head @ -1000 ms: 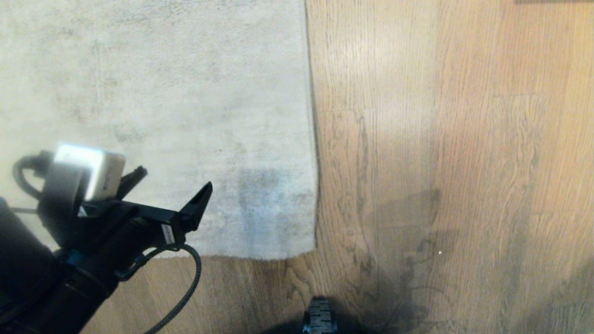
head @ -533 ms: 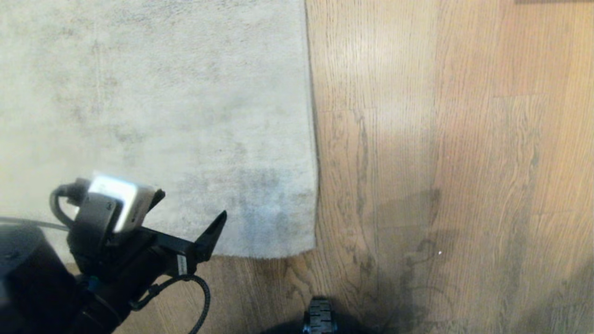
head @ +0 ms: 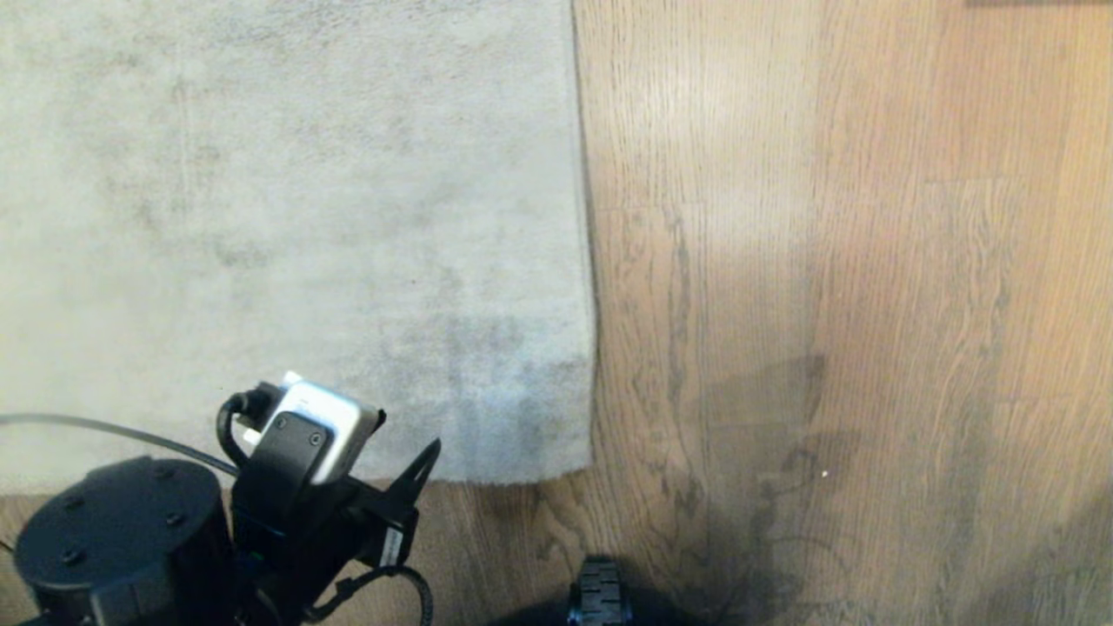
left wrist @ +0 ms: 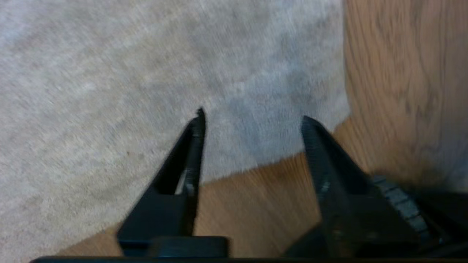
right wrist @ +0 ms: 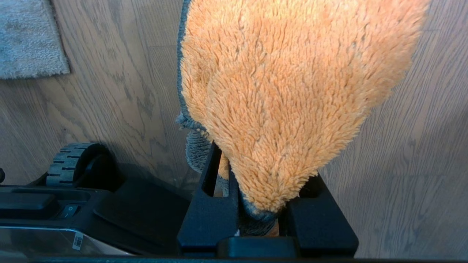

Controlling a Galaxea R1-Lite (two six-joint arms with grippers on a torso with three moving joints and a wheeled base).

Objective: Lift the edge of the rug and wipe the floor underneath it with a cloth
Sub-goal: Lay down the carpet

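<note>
The grey-beige rug [head: 304, 217] lies flat on the brown wood-grain floor [head: 826, 261]. Its near rug edge [head: 496, 480] ends in a corner [head: 589, 468]. My left gripper [head: 410, 459] hangs over that near edge, left of the corner. In the left wrist view this gripper [left wrist: 252, 116] is open, with its black fingertips [left wrist: 199, 120] over the pile, floor [left wrist: 256, 208] below them and nothing between. My right gripper [right wrist: 261, 190] is shut on the orange cloth [right wrist: 285, 91], whose grey underside [right wrist: 195, 149] shows at one finger. It is outside the head view.
A black wheel of my base [head: 598, 593] sits at the bottom middle, just in front of the rug corner, and shows beside the right gripper [right wrist: 69, 164] too. The rug corner [right wrist: 29, 44] lies a short way from the cloth. Bare planks stretch to the right.
My left arm has swung from over the rug back to its near edge and rightward toward the corner. The rug and the right arm have not moved.
</note>
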